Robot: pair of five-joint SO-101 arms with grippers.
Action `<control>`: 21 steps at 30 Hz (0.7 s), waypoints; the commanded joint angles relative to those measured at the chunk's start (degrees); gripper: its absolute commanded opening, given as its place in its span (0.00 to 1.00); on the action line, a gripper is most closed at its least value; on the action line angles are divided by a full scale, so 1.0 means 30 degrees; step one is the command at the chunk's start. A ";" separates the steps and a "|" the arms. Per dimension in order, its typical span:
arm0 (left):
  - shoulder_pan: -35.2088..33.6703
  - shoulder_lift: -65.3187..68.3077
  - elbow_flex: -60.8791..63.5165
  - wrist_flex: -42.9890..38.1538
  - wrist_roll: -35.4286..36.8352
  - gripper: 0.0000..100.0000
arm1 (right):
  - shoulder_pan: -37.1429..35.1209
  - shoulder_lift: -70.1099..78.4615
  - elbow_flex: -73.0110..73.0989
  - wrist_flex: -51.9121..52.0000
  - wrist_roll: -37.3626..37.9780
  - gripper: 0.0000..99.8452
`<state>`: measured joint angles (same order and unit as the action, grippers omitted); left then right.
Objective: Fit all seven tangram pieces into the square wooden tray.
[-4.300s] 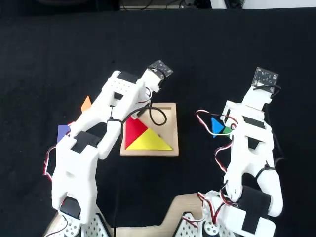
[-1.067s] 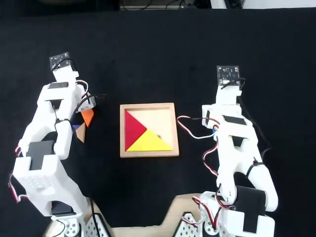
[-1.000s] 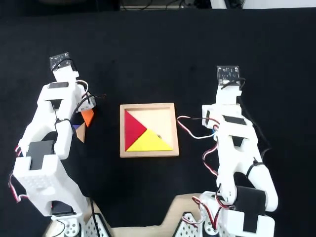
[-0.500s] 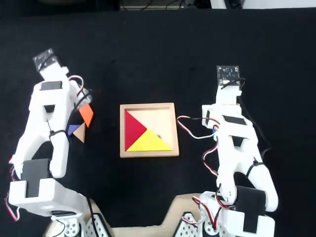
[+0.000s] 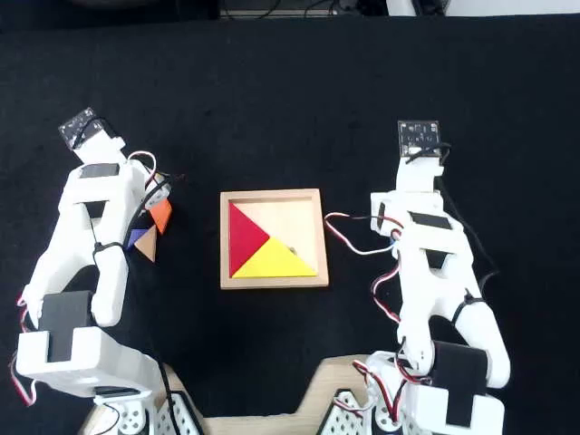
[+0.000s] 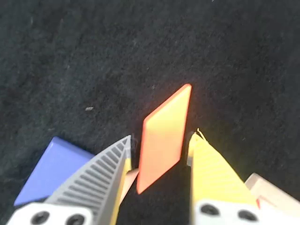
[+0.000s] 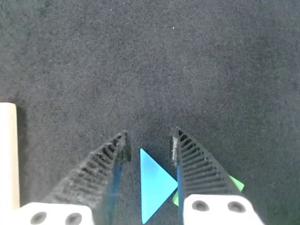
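The left hand is partly open, a little wider than the orange piece. Its two fingers are on either side of the piece, and the piece's far tip sticks out past the fingertips. Just outside one finger lies a violet piece, flat on the black counter. A bit of a tan piece shows in the narrow gap between that finger and the orange piece. In the high view this hand is over a cluster: the orange piece right at it, then the violet piece and the tan piece touching each other, nearer the arm's base.

The right hand is partly open and holds nothing. Its fingers straddle a blue triangle, which lies flat on the counter with a gap to each finger. A green piece peeks out from behind one finger, just beside the blue triangle.

The tray lies between the two hands, apart from both. A red triangle fills its side nearer the left hand, and a yellow triangle fills the side nearer the arm bases; the two meet along one edge. The rest of its floor is bare wood. One rim of the tray shows well off to the side of the right hand.
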<state>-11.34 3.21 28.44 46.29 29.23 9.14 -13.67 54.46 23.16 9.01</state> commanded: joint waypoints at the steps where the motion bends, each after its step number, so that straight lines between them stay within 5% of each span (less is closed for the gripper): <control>1: -0.0015 0.1114 -0.0952 -0.0527 0.0000 0.20 | -0.0293 -0.0132 -0.0103 -0.0234 0.0176 0.15; 21: -0.0337 0.1612 -0.2974 0.2989 0.0264 0.20 | -0.0293 -0.0132 -0.0132 -0.0234 0.0176 0.15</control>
<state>-11.34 11.56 22.02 51.74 29.23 9.14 -13.67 54.46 23.16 9.01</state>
